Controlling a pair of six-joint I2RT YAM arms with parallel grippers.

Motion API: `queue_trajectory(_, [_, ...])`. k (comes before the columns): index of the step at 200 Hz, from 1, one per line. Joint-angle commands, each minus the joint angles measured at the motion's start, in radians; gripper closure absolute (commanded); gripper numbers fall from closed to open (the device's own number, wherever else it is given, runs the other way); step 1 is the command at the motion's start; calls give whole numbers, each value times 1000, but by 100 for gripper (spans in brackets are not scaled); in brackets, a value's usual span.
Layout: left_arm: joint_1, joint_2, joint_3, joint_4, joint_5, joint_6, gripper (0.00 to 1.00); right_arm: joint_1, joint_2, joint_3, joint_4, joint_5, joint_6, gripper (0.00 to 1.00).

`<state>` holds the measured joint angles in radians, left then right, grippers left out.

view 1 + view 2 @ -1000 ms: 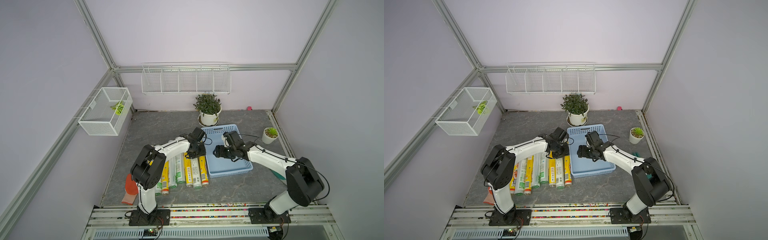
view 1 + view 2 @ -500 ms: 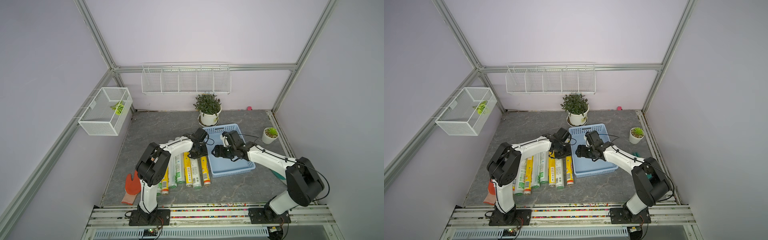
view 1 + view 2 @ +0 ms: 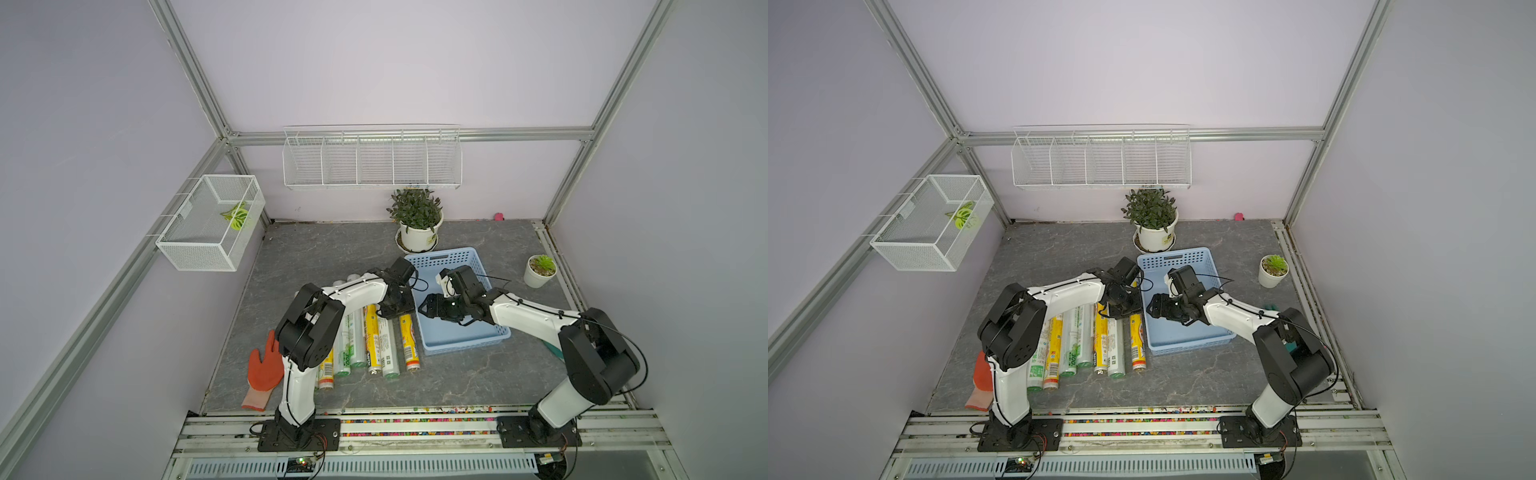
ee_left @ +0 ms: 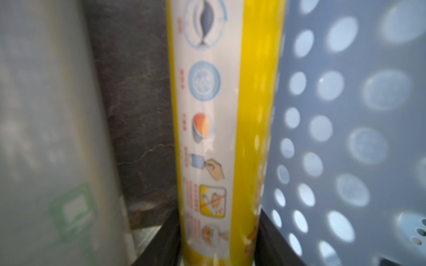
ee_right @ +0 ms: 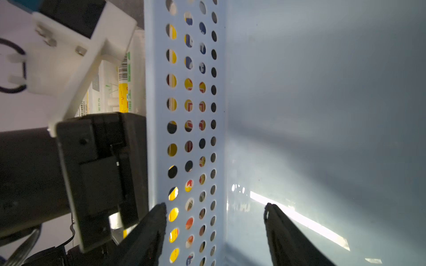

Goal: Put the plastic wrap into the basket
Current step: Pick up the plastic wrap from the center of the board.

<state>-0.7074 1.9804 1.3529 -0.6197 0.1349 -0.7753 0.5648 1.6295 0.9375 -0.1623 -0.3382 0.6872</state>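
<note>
The left gripper (image 4: 216, 218) was seen closed on the yellow roll (image 4: 221, 119), a jaw pressed to each flank. The grip was taken toward the roll's far end, so a drooping near end was to be expected on the lift.

Right alongside, the basket (image 4: 345, 142) was found. Its perforated wall stood just beside the roll, perhaps touching, on the side toward the right gripper (image 5: 214, 207). The roll's long axis was laid parallel to that wall, front to back. Only a lift and a short sideways carry over the rim were therefore judged needful, and the left gripper was plainly the nearer one.

The right gripper was set astride the same wall, one jaw outside and one inside, drawn in on it as if to steady the basket. No roll was seen in the basket yet. The other rolls (image 3: 365, 338) were lined up on the table (image 3: 332, 257), all parallel.

On the yellow roll a white strip of pictograms was shown: a fish, a blue roundel, an orange bowl, a hand, a crossed-out sign. The red characters beside them were too blurred to be read. "300" was made out on a green-labelled roll (image 3: 1071, 356), and barcodes were noted too.
</note>
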Motion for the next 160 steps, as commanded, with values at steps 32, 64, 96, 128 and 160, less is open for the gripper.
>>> queue_trajectory(32, [3,-24,5,-55,-46,-1,71,-5,-33,-19,14,18,13,27])
queue_trajectory(64, [3,-133,-10,-52,-59,-23,85,-10,-76,-22,-6,35,5,27])
queue_trajectory(96, [4,-246,-8,-48,-78,-24,91,-15,-132,-30,-20,49,5,27])
queue_trajectory(128, [3,-319,8,-20,-59,-23,95,-27,-217,-43,-55,105,-4,27])
queue_trajectory(160, [4,-353,4,173,90,-15,95,-87,-332,-53,-168,286,-7,27])
